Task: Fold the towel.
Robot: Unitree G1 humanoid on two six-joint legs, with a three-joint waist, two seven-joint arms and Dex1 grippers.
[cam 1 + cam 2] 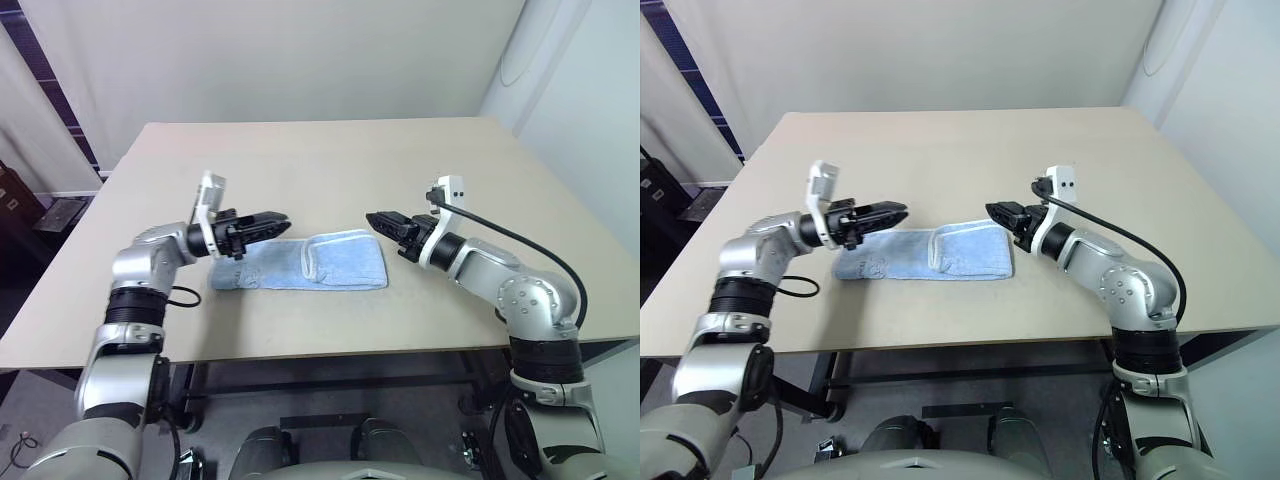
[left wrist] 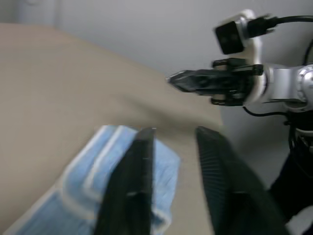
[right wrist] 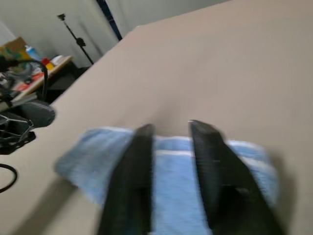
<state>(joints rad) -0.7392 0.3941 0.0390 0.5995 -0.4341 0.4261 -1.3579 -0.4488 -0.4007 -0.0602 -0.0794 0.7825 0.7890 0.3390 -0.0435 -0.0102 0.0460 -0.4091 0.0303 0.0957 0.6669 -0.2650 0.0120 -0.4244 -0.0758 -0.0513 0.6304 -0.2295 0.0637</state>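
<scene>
I see the towel [image 1: 300, 263] lying flat on the table [image 1: 330, 160], folded into a long narrow band that runs side to side, nearer the table's front edge than its back edge and a bit toward its left side. Its right end shows a doubled layer with white stitched edging curling over the blue terry; a small dark mark sits near its left end.

My left end effector [image 1: 282, 218] hangs above the towel's left part, pointing level toward the right, clear of the cloth. In the head views its black fingers look drawn close together, while the left wrist view shows a narrow gap between the two fingers [image 2: 128, 191] with the towel's folded end below them. From what I see it has hold of nothing.

My right end effector [image 1: 372, 219] hovers just past the towel's right end, pointing toward the left and slightly down, also off the cloth. Its tips look close to a point from the head, and the right wrist view shows a slim gap between its fingers [image 3: 132, 181] with the towel lying across the table beyond them. Nothing is gripped there either.

The two end effectors face each other over the towel, tips apart, with bare table and the towel's middle between them
</scene>
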